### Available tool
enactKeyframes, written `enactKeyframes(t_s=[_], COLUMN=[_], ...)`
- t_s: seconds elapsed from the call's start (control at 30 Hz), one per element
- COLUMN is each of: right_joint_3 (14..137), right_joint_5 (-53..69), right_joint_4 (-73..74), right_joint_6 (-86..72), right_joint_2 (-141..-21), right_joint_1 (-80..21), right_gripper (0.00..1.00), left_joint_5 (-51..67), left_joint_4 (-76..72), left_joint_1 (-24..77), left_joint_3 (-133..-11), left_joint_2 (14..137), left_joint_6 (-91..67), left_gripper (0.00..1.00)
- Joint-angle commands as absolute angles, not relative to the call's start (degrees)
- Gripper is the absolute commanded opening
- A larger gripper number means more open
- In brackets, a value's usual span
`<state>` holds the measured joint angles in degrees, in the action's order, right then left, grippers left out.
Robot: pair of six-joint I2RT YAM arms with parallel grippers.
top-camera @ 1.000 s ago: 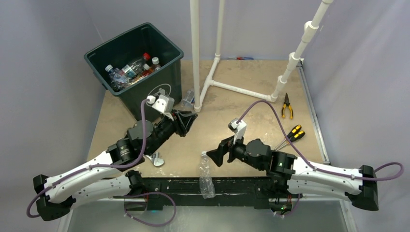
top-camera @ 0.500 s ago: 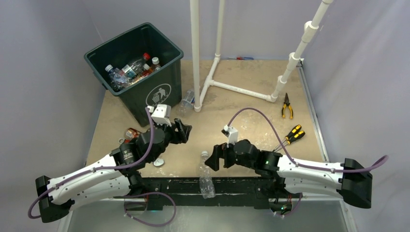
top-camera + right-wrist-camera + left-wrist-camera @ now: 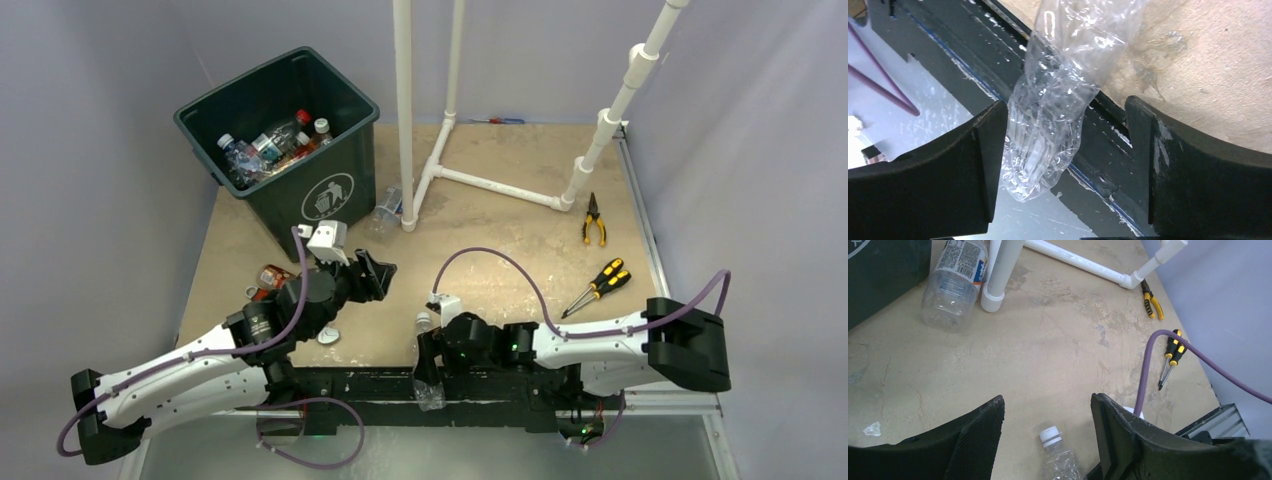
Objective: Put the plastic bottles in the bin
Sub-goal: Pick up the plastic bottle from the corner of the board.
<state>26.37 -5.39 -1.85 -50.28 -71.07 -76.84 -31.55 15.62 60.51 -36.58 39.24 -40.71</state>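
The dark green bin [image 3: 345,175] stands at the far left with several bottles [image 3: 270,145] inside. A crushed clear bottle [image 3: 428,380] with a white cap lies over the table's near edge. My right gripper [image 3: 428,348] is open, one jaw on each side of this bottle [image 3: 1058,100], with the gripper [image 3: 1065,165] low over the dark edge rail. My left gripper [image 3: 385,272] is open and empty above the table; its view [image 3: 1048,415] shows the bottle's cap [image 3: 1050,436]. Another clear bottle [image 3: 389,205] [image 3: 953,282] lies beside the bin. A red-labelled bottle [image 3: 270,278] lies at the left.
A white pipe frame [image 3: 470,180] [image 3: 998,270] stands mid-table. Yellow-handled pliers [image 3: 593,218] and screwdrivers [image 3: 600,280] lie at the right. A small white piece [image 3: 328,337] lies by the left arm. A red-handled tool [image 3: 500,120] lies at the back.
My right arm has swung left and down to the near edge, bringing its open jaws around the crushed bottle. My left arm has drawn back from the bin toward the near side.
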Motion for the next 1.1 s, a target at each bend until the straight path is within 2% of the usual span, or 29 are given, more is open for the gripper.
enactKeyframes(t_s=[0.0, 0.3, 0.57, 0.73, 0.9, 1.07], right_joint_3=[28.0, 27.7, 24.9, 24.9, 26.4, 24.9], right_joint_5=[-8.8, -12.0, -16.4, -12.7, -10.2, -10.8], right_joint_4=[-1.4, -1.2, -9.4, -15.0, -16.4, -20.7], right_joint_6=[-51.1, -50.1, -36.4, -24.7, -18.0, -15.8], right_joint_2=[-73.9, -72.8, -47.3, -38.4, -38.4, -38.2], right_joint_1=[-77.3, -77.4, -78.6, -78.6, -78.7, -78.7], right_gripper=[0.81, 0.4, 0.09, 0.05, 0.02, 0.0], left_joint_5=[-31.0, -30.4, -29.8, -22.1, -10.4, -8.5], left_joint_4=[15.6, 15.1, 10.3, 4.6, -1.2, -2.9], left_joint_1=[60.6, 60.5, 60.5, 60.5, 60.5, 60.5], left_joint_3=[-35.7, -35.5, -37.6, -43.1, -49.2, -51.2], left_joint_2=[36.9, 36.9, 38.0, 40.5, 42.6, 42.7], left_joint_6=[-42.1, -42.3, -39.2, -33.7, -28.9, -30.2], left_gripper=[0.63, 0.62, 0.62, 0.64, 0.7, 0.73])
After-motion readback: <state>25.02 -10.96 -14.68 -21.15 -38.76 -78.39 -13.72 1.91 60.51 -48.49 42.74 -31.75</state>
